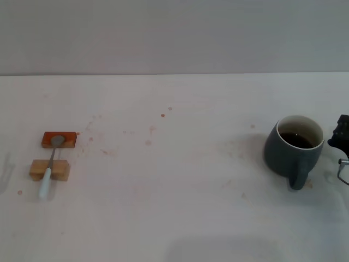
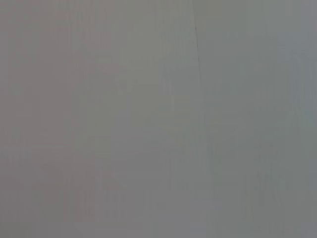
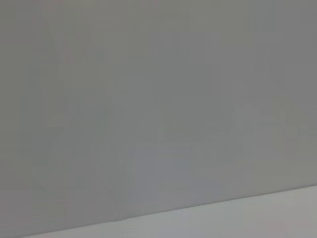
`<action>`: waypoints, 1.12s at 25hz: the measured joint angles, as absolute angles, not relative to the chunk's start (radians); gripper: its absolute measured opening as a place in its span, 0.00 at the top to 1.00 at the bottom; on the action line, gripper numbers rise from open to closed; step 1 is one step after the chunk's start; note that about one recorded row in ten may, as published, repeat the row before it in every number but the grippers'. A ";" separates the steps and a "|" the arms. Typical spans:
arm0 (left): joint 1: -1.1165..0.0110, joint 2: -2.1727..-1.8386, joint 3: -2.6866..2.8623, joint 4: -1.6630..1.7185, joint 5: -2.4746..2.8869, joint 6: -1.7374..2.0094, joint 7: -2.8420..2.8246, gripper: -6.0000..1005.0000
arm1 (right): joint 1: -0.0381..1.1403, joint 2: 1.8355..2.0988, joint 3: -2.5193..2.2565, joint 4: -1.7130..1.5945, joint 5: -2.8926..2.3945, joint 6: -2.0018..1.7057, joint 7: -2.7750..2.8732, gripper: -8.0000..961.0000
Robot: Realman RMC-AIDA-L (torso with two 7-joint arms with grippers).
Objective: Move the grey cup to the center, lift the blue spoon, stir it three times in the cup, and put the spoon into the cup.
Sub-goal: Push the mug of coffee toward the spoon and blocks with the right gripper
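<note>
- The grey cup stands upright on the right side of the white table, well away from the bare middle. Its handle points toward the table's near edge, and dark liquid sits inside the white interior.
- The blue spoon lies far off on the left side. Its metal bowl rests on an orange block, its neck crosses a tan wooden block, and its pale handle reaches down to the tabletop.
- The 2 blocks sit one behind the other, slightly apart.
- The right gripper shows only as a dark part at the right edge of the head view, just beside the cup; whether its jaws are open or closed cannot be told.
- The left gripper appears in no view.
- Both wrist views show a plain grey wall, the right one also a strip of the white table along its bottom edge.
</note>
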State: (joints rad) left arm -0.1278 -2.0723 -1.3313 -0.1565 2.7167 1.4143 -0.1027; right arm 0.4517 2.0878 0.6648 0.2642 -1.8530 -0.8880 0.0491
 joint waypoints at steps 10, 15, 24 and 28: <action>-0.129 -2.072 -1.332 -0.156 2.717 1.414 -0.103 0.19 | 0.463 2.088 0.623 0.291 -1.853 -0.868 0.049 0.99; -0.131 -2.072 -1.330 -0.156 2.717 1.414 -0.103 0.19 | 0.469 2.088 0.606 0.312 -1.853 -0.850 0.049 0.99; -0.135 -2.071 -1.331 -0.156 2.717 1.414 -0.103 0.19 | 0.494 2.088 0.544 0.365 -1.853 -0.820 0.049 0.99; -0.135 -2.071 -1.331 -0.156 2.717 1.414 -0.103 0.19 | 0.504 2.088 0.525 0.379 -1.853 -0.808 0.049 0.99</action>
State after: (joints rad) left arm -0.1350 -2.0708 -1.3315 -0.1564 2.7168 1.4143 -0.1027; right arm 0.5042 2.0879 0.5248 0.3793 -1.8528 -0.8076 0.0491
